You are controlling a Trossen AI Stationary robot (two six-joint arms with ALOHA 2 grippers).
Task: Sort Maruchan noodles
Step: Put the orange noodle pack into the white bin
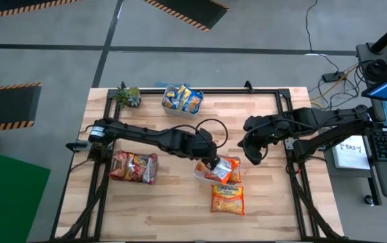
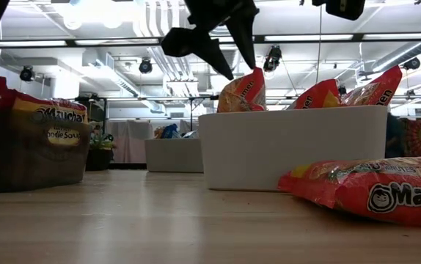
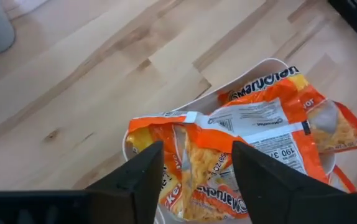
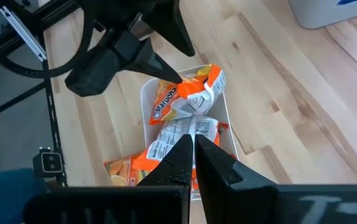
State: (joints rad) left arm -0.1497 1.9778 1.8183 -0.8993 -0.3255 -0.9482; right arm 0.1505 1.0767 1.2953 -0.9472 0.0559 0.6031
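A white tray (image 1: 199, 174) near the table's middle holds several orange Maruchan noodles packets (image 3: 253, 124), which lean up over its rim (image 2: 291, 147). My left gripper (image 3: 197, 152) hangs open just above them, a finger on either side of the top packet (image 4: 191, 99), touching nothing. Another orange packet (image 1: 228, 200) lies flat on the table nearer the front edge. My right gripper (image 4: 194, 149) is shut and empty, raised to the right of the tray (image 1: 254, 156).
A dark tray of red packets (image 1: 134, 167) stands at the left. A white tray of blue-and-yellow packets (image 1: 182, 99) sits at the far edge, beside a small plant (image 1: 127, 96). Bare wood shows at the front left and far right.
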